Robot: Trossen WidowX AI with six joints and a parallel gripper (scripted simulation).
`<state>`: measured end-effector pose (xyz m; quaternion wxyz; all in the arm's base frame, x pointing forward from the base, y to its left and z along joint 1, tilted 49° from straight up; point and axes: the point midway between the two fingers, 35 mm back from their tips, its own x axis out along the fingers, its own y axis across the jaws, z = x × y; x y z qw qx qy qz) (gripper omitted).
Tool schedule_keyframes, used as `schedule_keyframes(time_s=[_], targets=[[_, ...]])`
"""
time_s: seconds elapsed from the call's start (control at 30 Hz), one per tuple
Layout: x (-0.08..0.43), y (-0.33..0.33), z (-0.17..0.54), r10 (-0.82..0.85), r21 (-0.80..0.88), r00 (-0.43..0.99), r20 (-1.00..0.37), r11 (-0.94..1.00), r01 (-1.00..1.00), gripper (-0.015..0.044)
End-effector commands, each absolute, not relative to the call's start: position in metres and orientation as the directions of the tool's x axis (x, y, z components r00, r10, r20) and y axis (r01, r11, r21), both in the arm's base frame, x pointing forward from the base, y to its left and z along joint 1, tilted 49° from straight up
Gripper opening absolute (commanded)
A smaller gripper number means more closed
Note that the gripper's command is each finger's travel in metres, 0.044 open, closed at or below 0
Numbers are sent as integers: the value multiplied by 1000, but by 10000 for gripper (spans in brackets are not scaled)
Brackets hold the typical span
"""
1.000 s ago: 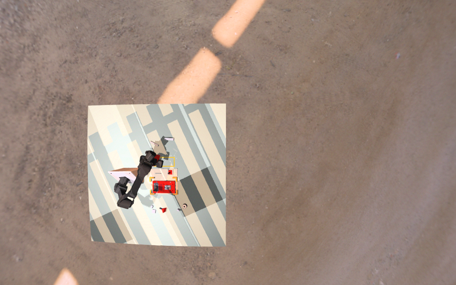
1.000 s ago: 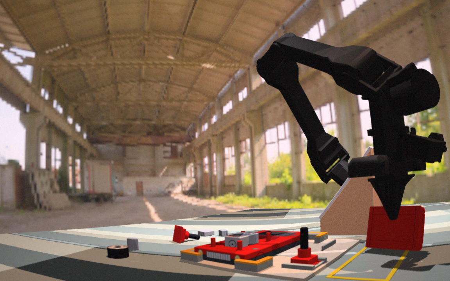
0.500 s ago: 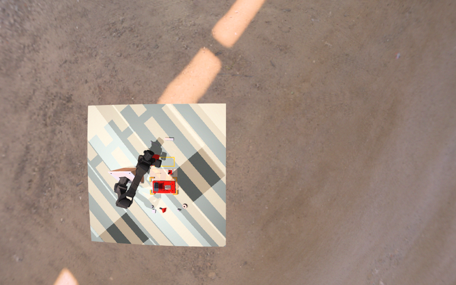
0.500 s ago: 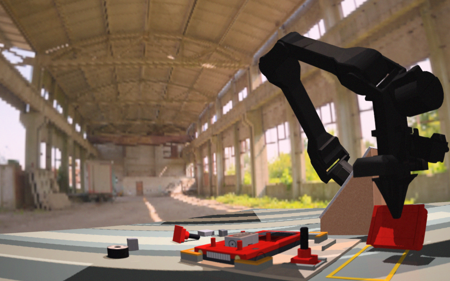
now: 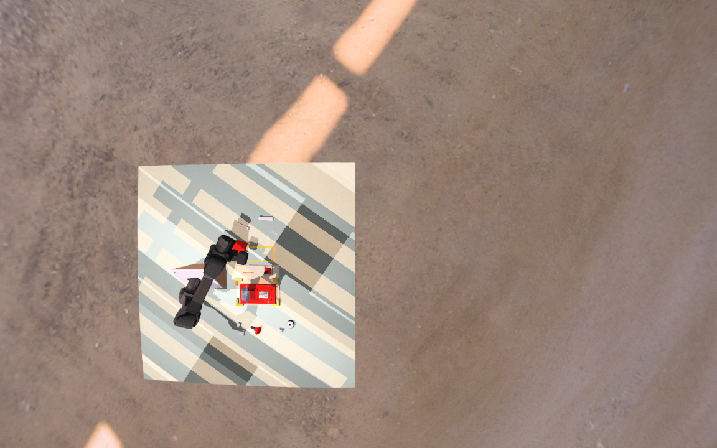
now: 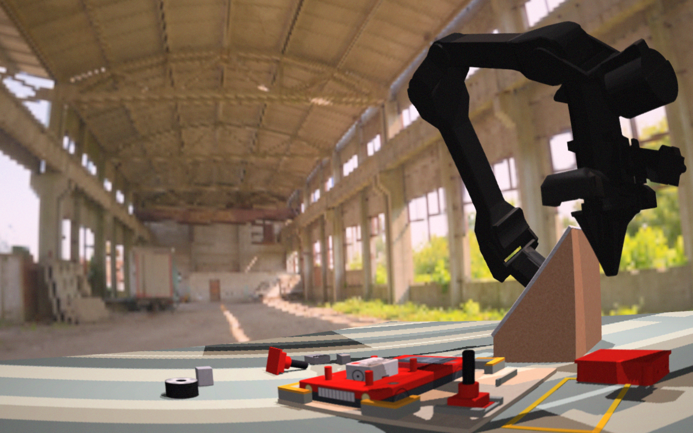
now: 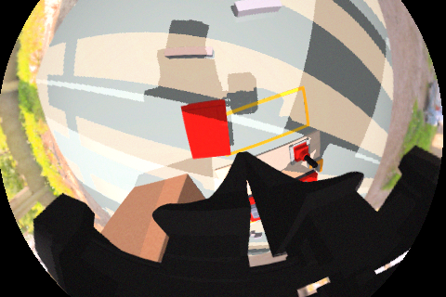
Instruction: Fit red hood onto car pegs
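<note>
The red hood (image 5: 239, 246) (image 6: 621, 367) (image 7: 206, 132) lies on the table with a broad flat face up, mostly left of the yellow outline in the wrist view. Its corner holes are not visible. My gripper (image 6: 612, 272) (image 7: 242, 156) is shut and empty, above the hood and apart from it. The red chassis (image 5: 253, 300) (image 6: 392, 380) sits in the jig (image 6: 390, 405) between its yellow-topped corners. The grey-white engine block (image 5: 262, 294) (image 6: 373, 368) is on the deck. Red pegs (image 6: 328, 372) (image 6: 369, 379) (image 6: 412, 365) stand up around it; the fourth is largely hidden.
A tall brown wedge (image 6: 537, 317) (image 7: 139, 200) stands by the arm. A black post on a red base (image 6: 468, 396) (image 7: 301, 152) stands beside the chassis. A similar red piece (image 5: 257, 330) (image 6: 276, 361) and a black wheel (image 6: 181, 387) lie beyond the chassis. Pale bars (image 7: 257, 6) (image 7: 189, 52) lie past the hood.
</note>
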<state>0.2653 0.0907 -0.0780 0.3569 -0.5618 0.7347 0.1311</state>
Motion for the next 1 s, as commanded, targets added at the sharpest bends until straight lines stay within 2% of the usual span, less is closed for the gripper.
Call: schedule_keyframes(time_s=[0.0,0.73,0.97], targets=[[266,102,-66,-730,-208,-119,-672,341,-917,0],[268,99,-69,-729,-215,-105,-677,332,-919,0],[230,80,-101,-730,-205,-120,-673,340,-918,184]])
